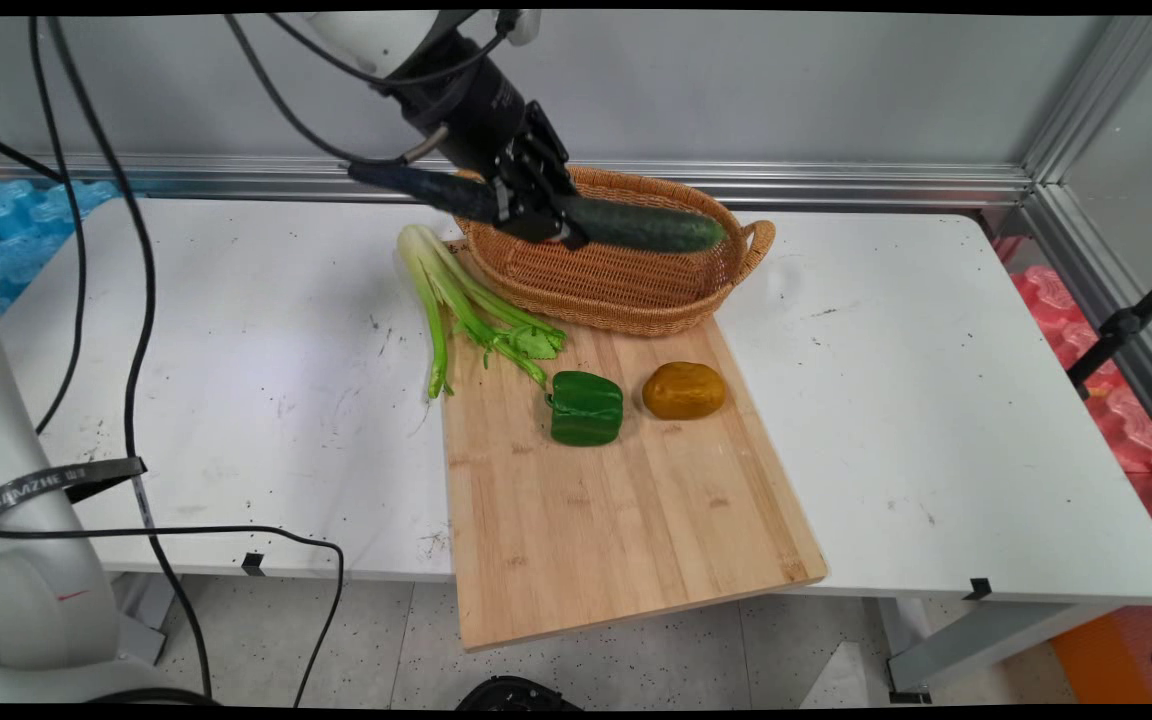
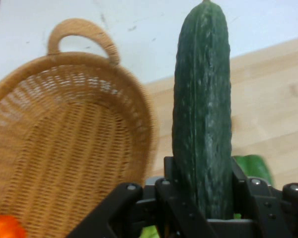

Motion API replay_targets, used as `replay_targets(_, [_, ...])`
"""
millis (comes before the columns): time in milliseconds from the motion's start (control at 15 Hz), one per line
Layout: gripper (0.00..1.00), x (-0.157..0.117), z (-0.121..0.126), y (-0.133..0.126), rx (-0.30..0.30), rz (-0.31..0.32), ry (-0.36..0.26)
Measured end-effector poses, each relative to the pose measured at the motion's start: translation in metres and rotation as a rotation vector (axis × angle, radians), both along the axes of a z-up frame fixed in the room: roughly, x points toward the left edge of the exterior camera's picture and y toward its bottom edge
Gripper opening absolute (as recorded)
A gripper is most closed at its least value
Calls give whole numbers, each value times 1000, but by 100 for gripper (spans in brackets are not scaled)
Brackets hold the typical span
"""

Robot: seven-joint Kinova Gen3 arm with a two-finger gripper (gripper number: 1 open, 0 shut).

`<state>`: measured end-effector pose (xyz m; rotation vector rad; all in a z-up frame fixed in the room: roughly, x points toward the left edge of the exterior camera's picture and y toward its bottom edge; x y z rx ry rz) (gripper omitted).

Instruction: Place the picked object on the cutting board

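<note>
My gripper point(image 1: 544, 212) is shut on a long dark green cucumber point(image 1: 636, 225), held level in the air over the near rim of a woven wicker basket point(image 1: 626, 290). In the hand view the cucumber point(image 2: 202, 114) rises straight up between the black fingers point(image 2: 241, 181), with the basket point(image 2: 64, 144) to its left. An orange thing point(image 2: 5, 228) shows at the basket's bottom corner. Below the gripper a bunch of celery point(image 1: 461, 300) lies over the left edge of a wooden cutting board point(image 1: 616, 500).
A green bell pepper point(image 1: 586, 407) and a brownish-yellow potato-like thing point(image 1: 684, 390) sit mid-board. The board overhangs the table's near edge. Black cables hang at the left. The white table point(image 1: 236, 380) ends at a metal-framed wall behind.
</note>
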<state>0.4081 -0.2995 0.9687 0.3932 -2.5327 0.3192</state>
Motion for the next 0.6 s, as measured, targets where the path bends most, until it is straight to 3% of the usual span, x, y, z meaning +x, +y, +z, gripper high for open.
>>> replay_targets(600, [0,-41,-23,69,104,37,60])
